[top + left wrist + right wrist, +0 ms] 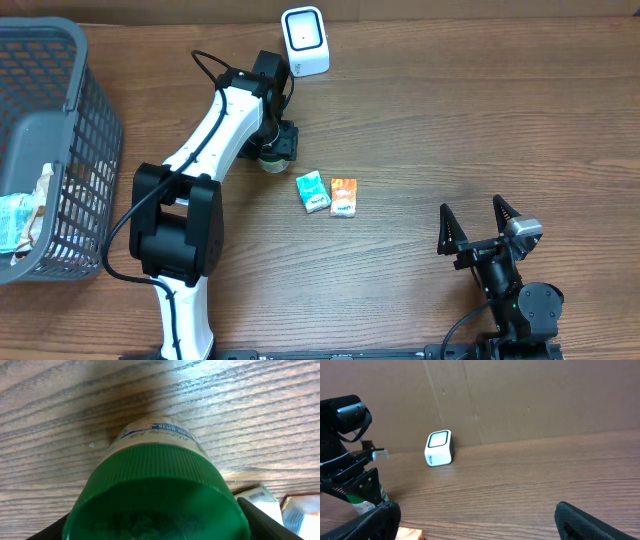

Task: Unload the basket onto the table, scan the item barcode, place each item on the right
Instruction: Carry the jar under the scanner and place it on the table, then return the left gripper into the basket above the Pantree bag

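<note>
Left gripper [274, 145] straddles the green-capped bottle [155, 495]; right gripper [471, 208] hangs with jaws spread wide.

From where I stand, the left fingers [262, 521] flank the bottle's cap, but I cannot tell whether they pinch it or stand just clear. The bottle stands upright on the wooden table [480, 110], just in front of the white scanner [305, 40]. A teal packet [313, 191] and an orange packet [344, 197] lie side by side nearby. A grey basket [92, 150] sits at the table's far left.

Left arm [215, 125] stretches forward, left end effector [272, 155] pointing down; right end effector [470, 206] gapes wide.
</note>
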### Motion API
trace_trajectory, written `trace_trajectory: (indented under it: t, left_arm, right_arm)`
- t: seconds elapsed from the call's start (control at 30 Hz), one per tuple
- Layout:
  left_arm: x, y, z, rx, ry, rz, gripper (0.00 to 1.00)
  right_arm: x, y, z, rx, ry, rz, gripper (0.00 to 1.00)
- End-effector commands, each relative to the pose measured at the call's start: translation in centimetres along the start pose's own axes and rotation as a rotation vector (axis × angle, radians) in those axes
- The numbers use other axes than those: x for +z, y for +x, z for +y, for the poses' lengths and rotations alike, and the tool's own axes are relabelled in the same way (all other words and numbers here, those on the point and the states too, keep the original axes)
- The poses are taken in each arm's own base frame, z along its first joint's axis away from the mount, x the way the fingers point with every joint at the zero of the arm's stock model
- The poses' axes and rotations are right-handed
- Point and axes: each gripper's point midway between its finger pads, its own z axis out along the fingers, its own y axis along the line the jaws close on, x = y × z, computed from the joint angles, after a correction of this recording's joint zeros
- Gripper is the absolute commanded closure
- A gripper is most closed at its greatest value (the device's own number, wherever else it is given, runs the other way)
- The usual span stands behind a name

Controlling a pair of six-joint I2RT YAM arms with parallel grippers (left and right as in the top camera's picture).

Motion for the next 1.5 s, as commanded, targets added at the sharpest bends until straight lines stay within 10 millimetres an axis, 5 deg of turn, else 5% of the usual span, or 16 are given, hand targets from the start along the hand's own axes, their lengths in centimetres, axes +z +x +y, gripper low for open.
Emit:
trace_trajectory:
  t: [0.0, 0.13, 0.47, 0.67, 0.83, 0.97, 1.1, 1.47]
  left_arm:
    - [-2.1, -1.0, -0.4, -0.010, 0.019, -0.046, 0.32]
    - [-6.2, -2.6, -0.4, -0.011, 0.030, -0.131, 0.30]
    - [-21.7, -4.5, 3.0, -0.086, 0.038, -0.463, 0.28]
    - [-30.1, -2.4, 8.9, -0.247, 0.035, -0.654, 0.27]
    - [-34.8, 1.3, 16.5, -0.476, -0.019, -0.774, 0.24]
    - [-36.1, 5.2, 22.5, -0.658, -0.092, -0.786, 0.22]
    - [-35.2, 9.1, 27.8, -0.834, -0.165, -0.719, 0.22]
    - [-31.3, 13.3, 34.7, -1.078, -0.163, -0.620, 0.23]
  right_arm:
    - [0.0, 0.1, -0.2, -0.005, 0.006, -0.008, 0.00]
    - [0.0, 0.1, -0.2, -0.005, 0.006, -0.008, 0.00]
    - [0.0, 0.1, -0.2, -0.005, 0.006, -0.008, 0.00]
    - [0.0, 0.1, -0.2, -0.005, 0.006, -0.008, 0.00]
    - [0.0, 0.1, -0.2, -0.005, 0.006, -0.008, 0.00]
    - [0.0, 0.1, -0.2, -0.005, 0.006, -0.008, 0.00]
    - [0.0, 0.1, -0.2, -0.005, 0.006, -0.008, 0.00]
    - [0.0, 0.1, -0.2, -0.005, 0.006, -0.008, 0.00]
